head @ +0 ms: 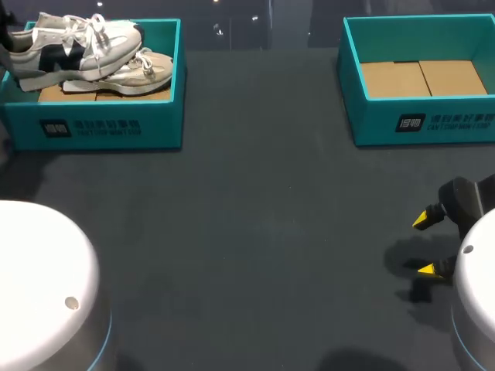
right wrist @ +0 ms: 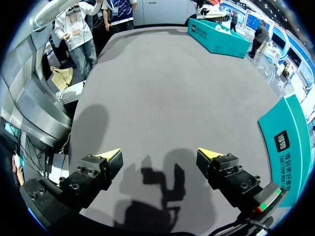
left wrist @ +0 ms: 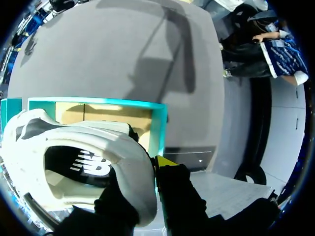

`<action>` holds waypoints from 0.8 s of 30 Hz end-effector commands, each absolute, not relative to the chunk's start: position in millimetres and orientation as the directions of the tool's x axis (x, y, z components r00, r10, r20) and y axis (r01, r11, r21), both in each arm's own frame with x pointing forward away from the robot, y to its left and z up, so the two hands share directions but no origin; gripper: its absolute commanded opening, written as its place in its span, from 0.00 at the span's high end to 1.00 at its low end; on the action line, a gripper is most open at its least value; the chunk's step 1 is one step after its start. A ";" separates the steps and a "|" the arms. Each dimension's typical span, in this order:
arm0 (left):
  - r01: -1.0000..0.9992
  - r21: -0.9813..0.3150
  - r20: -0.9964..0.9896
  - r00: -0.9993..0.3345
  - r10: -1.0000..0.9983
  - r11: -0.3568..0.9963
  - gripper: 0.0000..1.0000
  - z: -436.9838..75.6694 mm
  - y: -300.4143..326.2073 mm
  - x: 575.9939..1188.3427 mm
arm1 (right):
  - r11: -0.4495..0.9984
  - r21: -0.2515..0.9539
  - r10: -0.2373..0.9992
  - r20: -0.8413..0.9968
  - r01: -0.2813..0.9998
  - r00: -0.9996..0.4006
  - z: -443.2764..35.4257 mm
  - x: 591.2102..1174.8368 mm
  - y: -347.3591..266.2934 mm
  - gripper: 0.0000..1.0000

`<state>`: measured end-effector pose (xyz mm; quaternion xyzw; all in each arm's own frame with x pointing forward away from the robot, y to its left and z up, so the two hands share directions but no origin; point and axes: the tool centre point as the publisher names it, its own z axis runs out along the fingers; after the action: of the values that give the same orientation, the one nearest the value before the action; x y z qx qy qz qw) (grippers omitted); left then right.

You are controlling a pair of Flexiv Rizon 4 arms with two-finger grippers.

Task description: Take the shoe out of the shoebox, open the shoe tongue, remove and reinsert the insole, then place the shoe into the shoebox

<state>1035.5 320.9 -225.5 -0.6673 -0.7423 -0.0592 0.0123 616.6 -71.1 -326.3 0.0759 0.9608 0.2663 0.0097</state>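
Note:
A white and grey shoe with navy patches (head: 69, 45) hangs tilted at the far left of the left teal shoebox (head: 116, 127), held up by my left gripper above a second, beige shoe (head: 135, 73). In the left wrist view my left gripper (left wrist: 146, 181) is shut on the white shoe (left wrist: 59, 142) at its heel collar. One finger is inside the opening, and the other, yellow-tipped finger (left wrist: 165, 162) is outside, above the box wall (left wrist: 158, 123). My right gripper (head: 427, 245) hangs open over bare table at the near right, its fingers (right wrist: 110, 160) wide apart with nothing between them.
An empty teal shoebox (head: 421, 116) with a cardboard floor stands at the back right; its wall (right wrist: 288, 147) shows beside my right gripper. Dark grey tabletop (head: 263, 224) lies between the two boxes. White arm bases fill both near corners.

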 end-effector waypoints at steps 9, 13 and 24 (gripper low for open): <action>0.993 0.078 0.130 -0.100 0.986 0.091 1.00 -159.8 308.0 1013.9 | 0.847 0.513 0.152 0.018 0.140 -0.988 -325.3 614.3 -71.5 0.00; 0.994 0.078 0.129 -0.081 0.988 0.072 1.00 -148.6 298.3 1000.5 | 0.847 0.513 0.152 0.018 0.140 -0.988 -325.3 614.3 -71.5 0.00; 0.996 0.075 0.154 -0.049 0.987 0.038 1.00 -130.4 243.2 939.9 | 0.847 0.513 0.152 0.018 0.140 -0.988 -325.3 614.3 -71.5 0.00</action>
<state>966.8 255.9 -136.5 -0.6898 -0.7207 -0.0579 0.0365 616.6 -71.1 -326.3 0.0759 0.9608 0.2663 0.0097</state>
